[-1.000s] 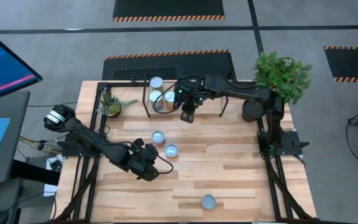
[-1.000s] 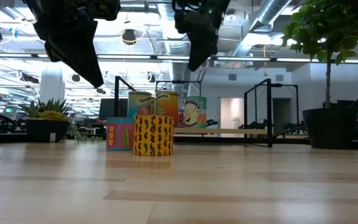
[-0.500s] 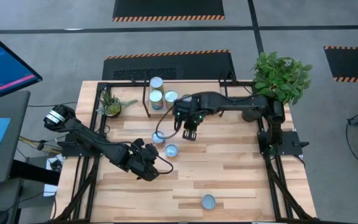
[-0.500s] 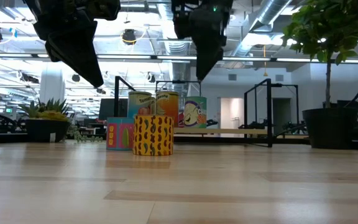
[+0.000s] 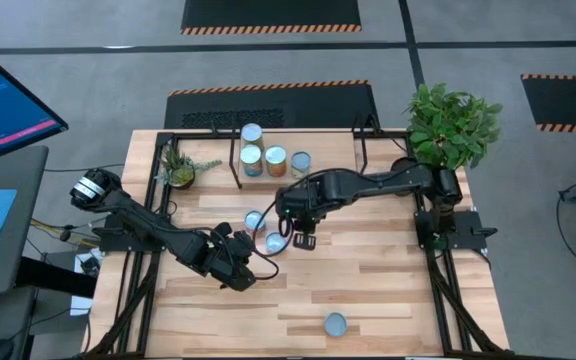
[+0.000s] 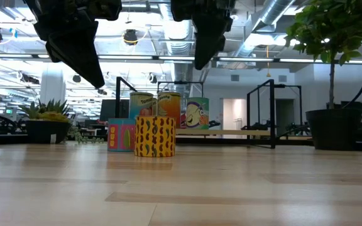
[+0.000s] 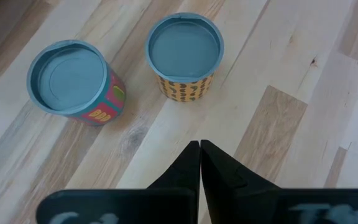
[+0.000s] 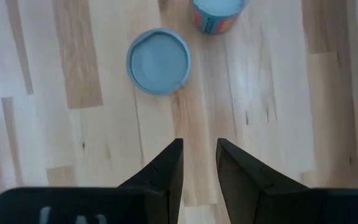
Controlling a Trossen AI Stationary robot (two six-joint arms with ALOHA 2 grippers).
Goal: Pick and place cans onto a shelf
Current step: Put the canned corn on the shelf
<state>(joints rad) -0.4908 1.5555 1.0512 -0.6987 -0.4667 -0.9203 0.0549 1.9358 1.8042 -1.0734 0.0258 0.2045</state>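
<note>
Cans: four standing closed on the shelf [image 5: 298, 150] behind the right gripper [image 5: 303, 241], lids up, contents unseen. Two more cans on the table [image 5: 368, 290] just beside that gripper, toward the left arm: a yellow patterned can [image 7: 185, 59] and a pink can [image 7: 76, 84], side by side, apart. One last can [image 5: 335, 323] well away, near the table's front edge.

Right gripper hanging above the planks, fingers parted with a narrow gap, gripping nothing. Left gripper [image 5: 240, 272] low over the table, fingers pressed together, empty, the two loose cans just ahead of its tips.

Pale wood planks on a black frame; grey floor with striped mats around; a leafy plant [image 5: 453, 120] at one far corner, a smaller plant [image 5: 180, 168] at the other.

Labels legible only from table height and the left wrist; from straight above, only round lids.
</note>
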